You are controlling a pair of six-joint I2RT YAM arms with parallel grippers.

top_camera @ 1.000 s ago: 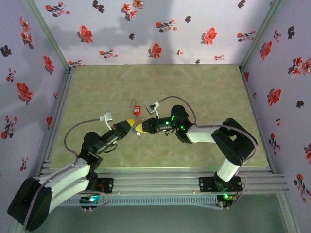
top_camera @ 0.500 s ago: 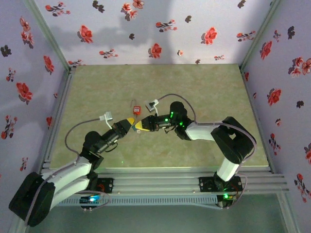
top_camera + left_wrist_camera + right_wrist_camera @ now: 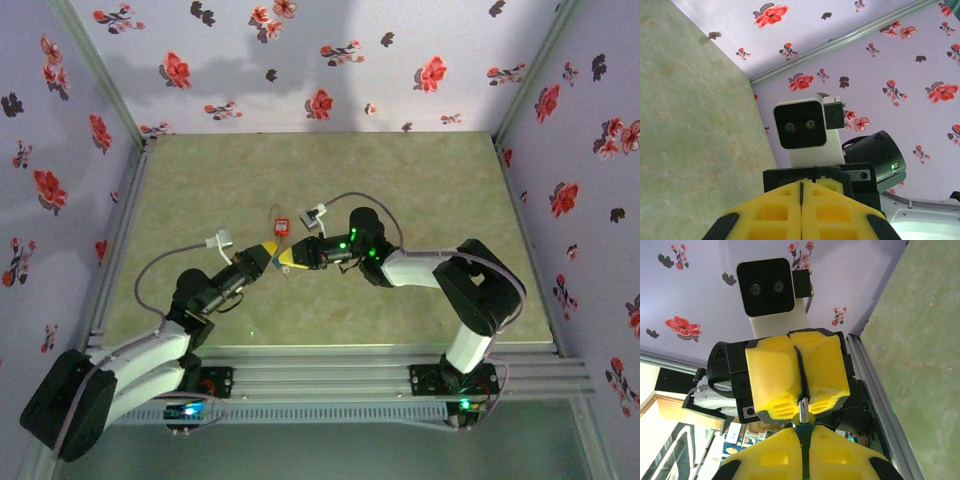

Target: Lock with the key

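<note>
Closed left tool (image 3: 266, 249), closed right tool (image 3: 288, 260), face to face.

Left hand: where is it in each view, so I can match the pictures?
Top external: left hand just left of centre, tip pointing at the right hand.
Left wrist: left hand at bottom centre, closed.
Right wrist: left hand mid-picture, facing the lens, closed.
Shared landmark: the green tabletop, in all three.
</note>
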